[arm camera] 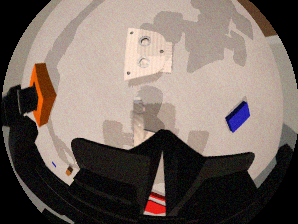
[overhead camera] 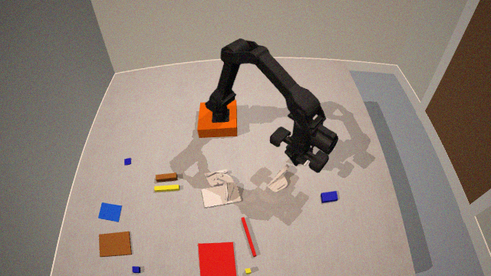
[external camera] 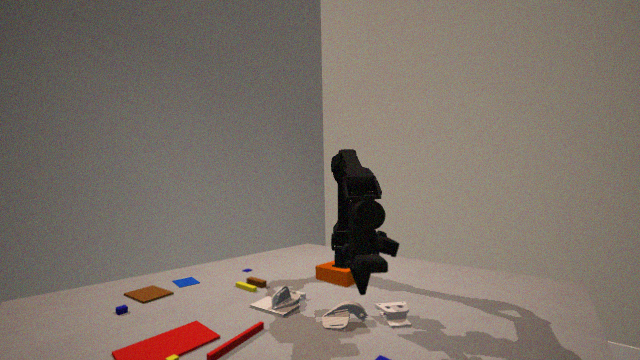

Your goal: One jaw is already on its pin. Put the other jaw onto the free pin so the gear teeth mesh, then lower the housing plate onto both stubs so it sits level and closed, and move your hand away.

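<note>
My gripper [overhead camera: 294, 159] [external camera: 363, 292] [arm camera: 164, 133] is shut with nothing between its fingers, raised above the table. The free jaw [overhead camera: 278, 183] [external camera: 336, 319] [arm camera: 138, 120], pale and curved, lies on the table; the fingers partly hide it in the wrist view. The pale base [overhead camera: 210, 198] [external camera: 265, 304] lies left of it, with the mounted jaw on it; whether the teeth touch anything cannot be told. The housing plate [external camera: 393, 306] [arm camera: 135, 52], pale with two round holes, stands apart, raised on its own lower part; in the top view the gripper hides nearly all of it.
A blue block [overhead camera: 329, 197] [arm camera: 238, 117] lies right of the free jaw. A red bar [overhead camera: 248, 237] [external camera: 236, 341] and a red sheet [overhead camera: 217, 258] lie in front. Brown [overhead camera: 166, 177] and yellow [overhead camera: 166, 188] bars lie left of the base. The arm stands on an orange block [overhead camera: 217, 132].
</note>
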You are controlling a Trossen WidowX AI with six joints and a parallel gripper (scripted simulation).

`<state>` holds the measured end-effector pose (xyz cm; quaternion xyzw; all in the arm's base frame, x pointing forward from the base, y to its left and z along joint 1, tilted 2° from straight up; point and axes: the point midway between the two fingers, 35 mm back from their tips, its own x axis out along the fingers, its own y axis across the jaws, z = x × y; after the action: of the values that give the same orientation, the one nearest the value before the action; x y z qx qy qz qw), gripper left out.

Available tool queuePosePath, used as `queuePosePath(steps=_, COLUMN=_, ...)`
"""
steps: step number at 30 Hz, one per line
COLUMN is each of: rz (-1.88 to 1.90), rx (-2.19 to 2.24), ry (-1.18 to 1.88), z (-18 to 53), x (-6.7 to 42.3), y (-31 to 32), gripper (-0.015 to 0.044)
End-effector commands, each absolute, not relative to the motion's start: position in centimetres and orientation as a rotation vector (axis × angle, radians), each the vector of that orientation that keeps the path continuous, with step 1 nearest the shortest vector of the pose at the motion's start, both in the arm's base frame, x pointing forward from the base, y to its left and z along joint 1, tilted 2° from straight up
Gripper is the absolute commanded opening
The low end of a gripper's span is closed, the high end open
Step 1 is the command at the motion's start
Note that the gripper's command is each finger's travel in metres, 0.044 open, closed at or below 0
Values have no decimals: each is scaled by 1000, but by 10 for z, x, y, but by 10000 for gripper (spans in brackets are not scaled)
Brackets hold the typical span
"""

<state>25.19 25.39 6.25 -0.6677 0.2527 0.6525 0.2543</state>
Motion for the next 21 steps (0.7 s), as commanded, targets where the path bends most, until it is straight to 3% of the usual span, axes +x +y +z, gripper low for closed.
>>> queuePosePath(steps=1, rz=1783, rx=-1814, ry=685, z=55, x=251, y=254, gripper=0)
queuePosePath(steps=21, rz=1783, rx=-1814, ry=685, z=23, x=252, y=254, gripper=0)
